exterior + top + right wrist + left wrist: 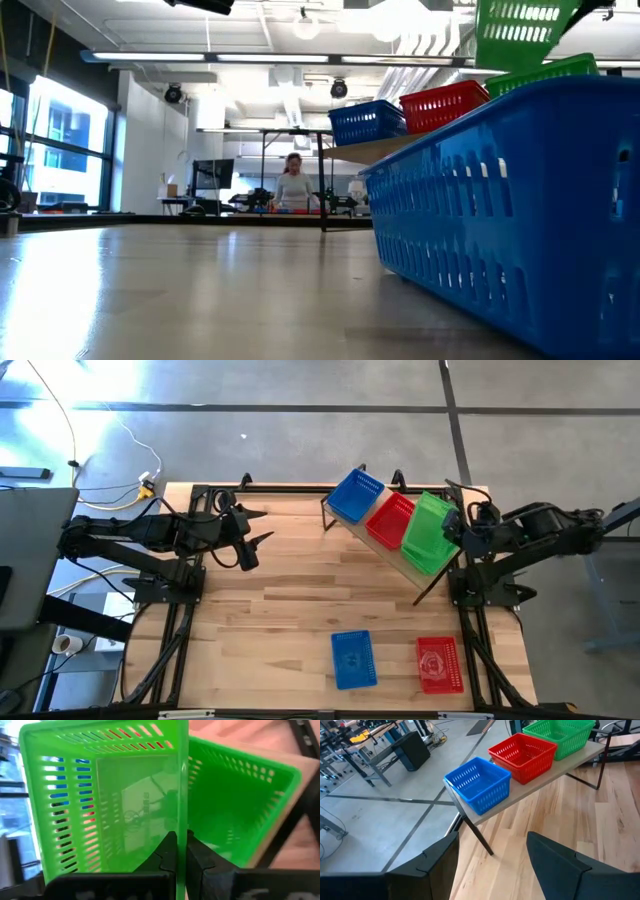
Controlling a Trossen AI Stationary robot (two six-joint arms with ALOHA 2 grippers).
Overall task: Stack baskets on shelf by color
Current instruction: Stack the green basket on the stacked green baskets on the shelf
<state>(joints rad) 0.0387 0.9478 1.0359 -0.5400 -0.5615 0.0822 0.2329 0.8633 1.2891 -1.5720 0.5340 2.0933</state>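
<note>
Shelf point(400, 565) sits angled across the table's point(270, 620) far right quarter, running from about 12 o'clock toward 3 o'clock. On it, in a row: a blue basket point(355, 495) at the far end, a red basket point(390, 518) in the middle, a green basket point(432, 550) at the near-right end. Right gripper point(181, 851) is at the 3 o'clock end of the shelf, fingers pinched tight on the wall of a second green basket point(107, 800), which it holds tilted just above the green one on the shelf; the low view shows the held basket point(520, 35) raised over the shelf basket's rim, whether touching I cannot tell. Left gripper point(258, 526) hovers over the table's far left, around 10 o'clock, fingers point(560, 865) spread apart, nothing between them, pointed toward the shelf. Two baskets on the tabletop at the near edge: a blue one point(353, 658) about 6 o'clock, a red one point(438, 664) about 5 o'clock, apart from each other. A person point(294, 188) is seated far back in the room.
</note>
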